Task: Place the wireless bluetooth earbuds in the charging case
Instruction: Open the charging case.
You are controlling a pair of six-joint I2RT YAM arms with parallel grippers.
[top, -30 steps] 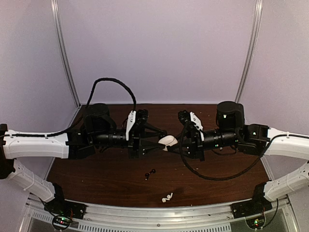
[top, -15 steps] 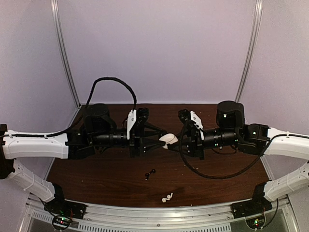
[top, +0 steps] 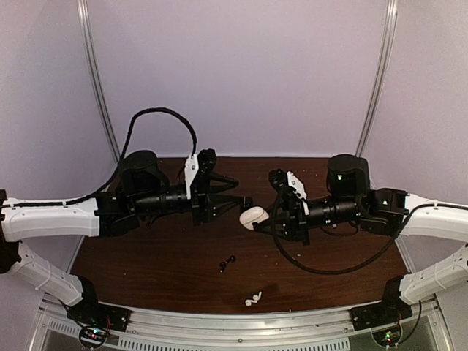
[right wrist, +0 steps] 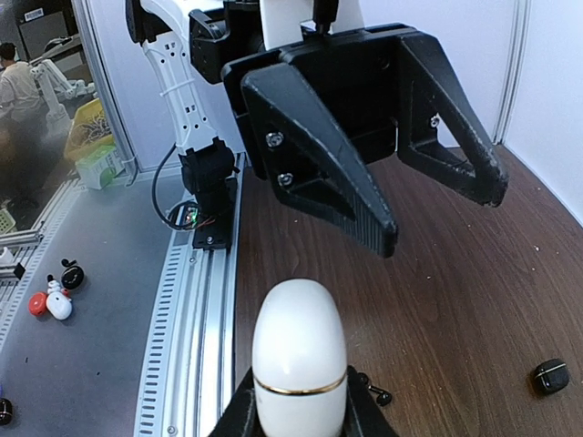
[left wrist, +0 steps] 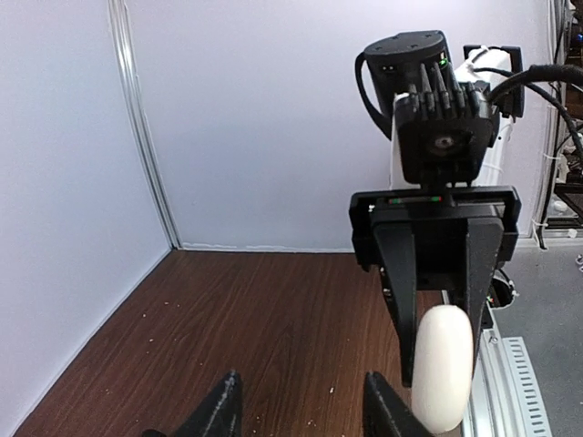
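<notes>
My right gripper [top: 265, 213] is shut on a white egg-shaped charging case [top: 251, 217] with a gold seam, closed, held above the table. In the right wrist view the case [right wrist: 299, 350] stands between my fingers. My left gripper [top: 243, 191] is open and empty, just left of the case and apart from it; it faces the case in the right wrist view [right wrist: 437, 214]. In the left wrist view the case [left wrist: 444, 364] is at the lower right, beside my open left gripper [left wrist: 301, 410]. A black earbud pair [top: 227, 263] lies mid-table, a white pair [top: 253, 298] near the front edge.
The brown wooden table [top: 146, 263] has white walls on three sides and a metal rail [top: 234, 322] along the front. A small black object [right wrist: 549, 375] lies on the table at the right of the right wrist view. A black cable [top: 161, 121] loops above the left arm.
My left gripper has pulled back to the left and upward, away from the white case it was touching. The case stays in my right gripper. The earbuds have not moved.
</notes>
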